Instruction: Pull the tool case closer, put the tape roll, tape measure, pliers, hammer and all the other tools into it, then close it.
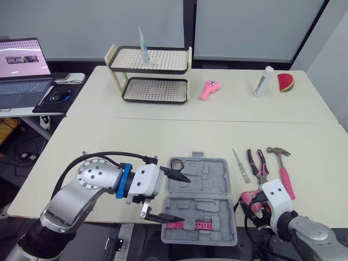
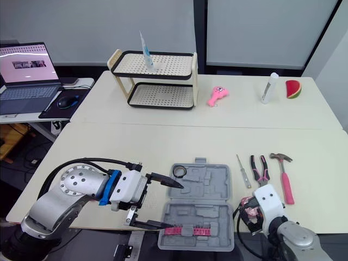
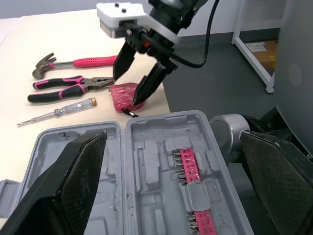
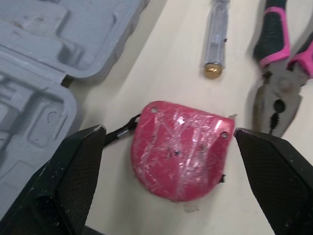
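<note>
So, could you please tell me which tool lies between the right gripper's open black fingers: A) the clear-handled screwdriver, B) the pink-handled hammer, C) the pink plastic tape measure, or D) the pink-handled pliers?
C: in the right wrist view the right gripper has its open fingers on either side of the pink plastic tape measure, which lies on the table beside the case.
</note>
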